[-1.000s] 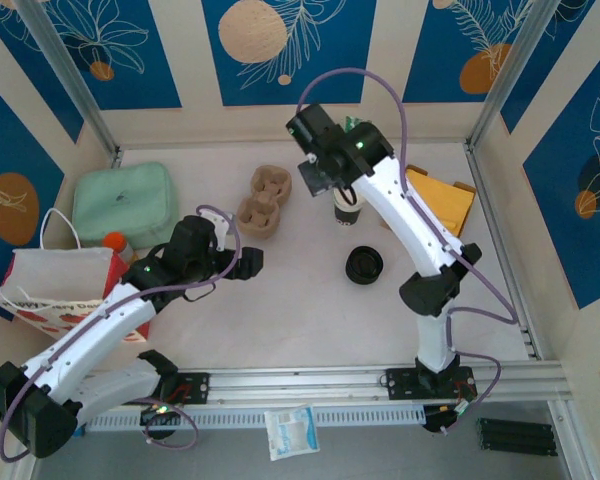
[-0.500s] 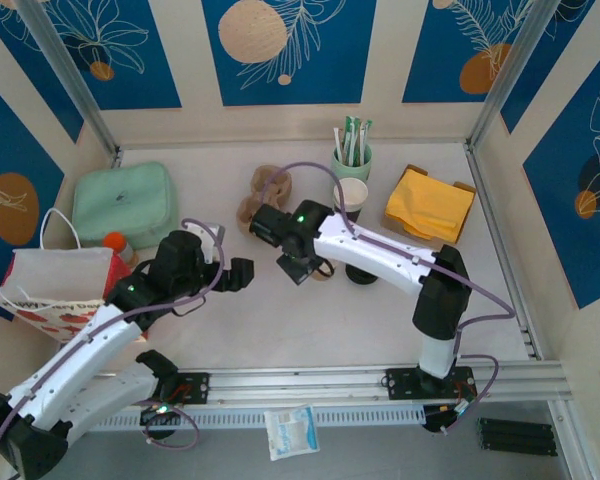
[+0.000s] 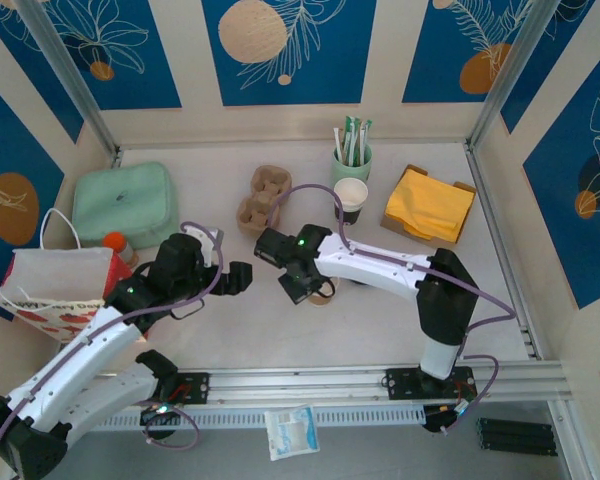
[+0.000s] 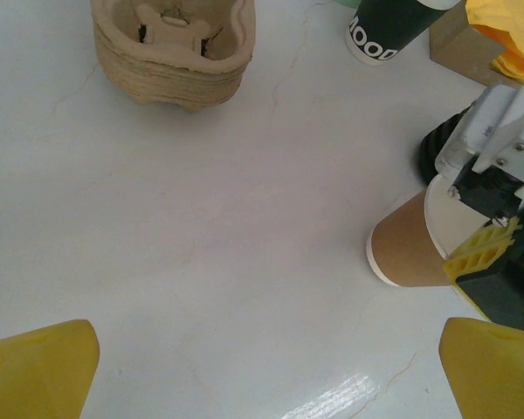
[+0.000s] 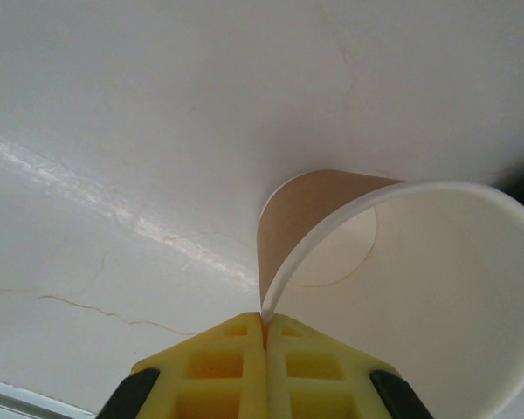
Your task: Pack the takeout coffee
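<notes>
Takeout coffee: the white paper cup with a dark band (image 3: 351, 196) stands upright at the back of the table (image 3: 280, 340), with no lid on it and neither arm touching it.
Neighbours: it sits just in front of the pale green cup of sticks (image 3: 351, 160) and near the box of yellow napkins (image 3: 429, 205). The stack of pulp cup carriers (image 3: 263, 200) lies to its left.
Handling: we judge it light and thin-walled, so it should dent under a hard squeeze and tip easily. We cannot tell whether it holds liquid, so we would keep it upright.
Where to hold: we would close gently around the banded lower body, where the base stiffens the wall. A pinch on the rim could also work, but it may tilt the cup.
Right gripper (image 5: 265, 330): its fingers are pinched together on the rim of a brown paper cup (image 4: 408, 251), one inside and one outside. The cup is tilted low over the middle of the table, and we cannot tell whether it touches.
Left gripper (image 4: 264, 371): its fingers are spread wide and hold nothing. It hangs well above the table, facing the brown cup.
Paper bag (image 3: 55, 285): it stands at the left edge, well apart from the coffee. We take it as the likely place for packing.
Progress: the coffee is not yet packed.
</notes>
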Controlling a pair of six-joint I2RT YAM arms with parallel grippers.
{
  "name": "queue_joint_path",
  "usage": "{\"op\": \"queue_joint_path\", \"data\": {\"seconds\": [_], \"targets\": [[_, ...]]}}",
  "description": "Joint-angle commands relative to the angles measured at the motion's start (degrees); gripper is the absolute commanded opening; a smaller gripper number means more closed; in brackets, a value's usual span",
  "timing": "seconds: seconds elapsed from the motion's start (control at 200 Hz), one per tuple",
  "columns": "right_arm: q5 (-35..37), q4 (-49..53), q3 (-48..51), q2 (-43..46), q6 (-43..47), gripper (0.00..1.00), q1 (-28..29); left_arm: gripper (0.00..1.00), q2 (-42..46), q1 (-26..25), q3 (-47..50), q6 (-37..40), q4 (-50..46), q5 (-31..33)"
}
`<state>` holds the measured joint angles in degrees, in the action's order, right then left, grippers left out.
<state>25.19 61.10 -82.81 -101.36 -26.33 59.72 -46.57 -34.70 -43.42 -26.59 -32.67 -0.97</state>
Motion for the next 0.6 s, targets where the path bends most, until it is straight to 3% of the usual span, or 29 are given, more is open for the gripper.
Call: {"op": "queue_joint_path", "data": {"seconds": [0.0,0.1,0.19,0.445,0.595], "targets": [[-1.4,-1.4,1.2,1.5,-2.4,0.08,0.7,0.99,0.1,-0.6,0.6,-0.5,-1.0,0.4],[-1.1,-1.1,1.2,1.8,-2.4,0.24,0.9,1.0,0.1,-0.7,0.6,-0.6,-0.9,0.2],[-0.8,-0.3,0.5,2.4,-2.3,0.32,0.9,0.99,0.1,-0.7,0.5,-0.6,-0.9,0.2],[1.4,3.5,-3.0,9.6,-2.6,0.4,-0.2,0.99,0.1,-0.7,-0.7,-0.9,-1.1,-0.5],[-0.9,2.4,0.4,15.6,-2.4,0.4,-7.2,0.99,0.1,-1.2,-1.7,-2.5,-0.3,-2.0]]}}
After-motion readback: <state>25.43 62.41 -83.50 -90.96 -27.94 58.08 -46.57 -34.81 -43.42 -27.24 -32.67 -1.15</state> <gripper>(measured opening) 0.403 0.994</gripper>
